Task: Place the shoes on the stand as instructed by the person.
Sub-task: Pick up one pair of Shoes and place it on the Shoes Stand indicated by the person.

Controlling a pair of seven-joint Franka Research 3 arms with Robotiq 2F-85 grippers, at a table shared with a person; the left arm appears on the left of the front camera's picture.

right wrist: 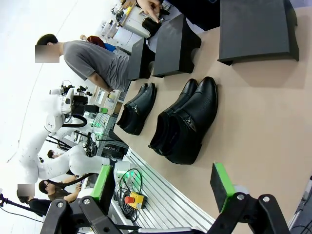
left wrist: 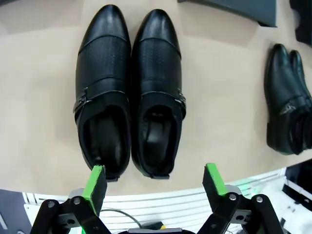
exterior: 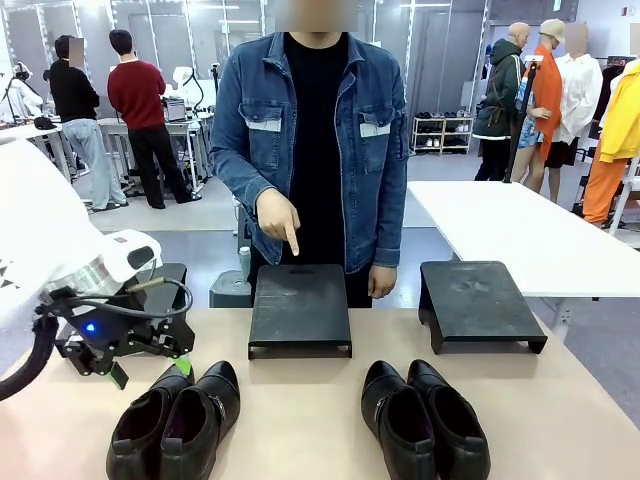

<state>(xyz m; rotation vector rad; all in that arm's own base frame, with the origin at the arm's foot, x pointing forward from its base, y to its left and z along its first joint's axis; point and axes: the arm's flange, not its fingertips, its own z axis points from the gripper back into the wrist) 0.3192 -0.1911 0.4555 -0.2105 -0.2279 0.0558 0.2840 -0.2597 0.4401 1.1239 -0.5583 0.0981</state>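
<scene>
Front view: the person's hand (exterior: 278,222) points at the centre stand (exterior: 300,310); shoes (exterior: 180,425) sit lower frame. Left wrist view: left gripper (left wrist: 156,178), wide open and empty, by the frame-centre pair (left wrist: 129,97). Right wrist view: right gripper (right wrist: 163,183) likewise agape, empty. Leather likely stiff, slippery; a heel collar looks the best hold.

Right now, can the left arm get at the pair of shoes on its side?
Probably yes: the left arm hangs over that pair of shoes, jaws open, with nothing between them and the shoes.
</scene>
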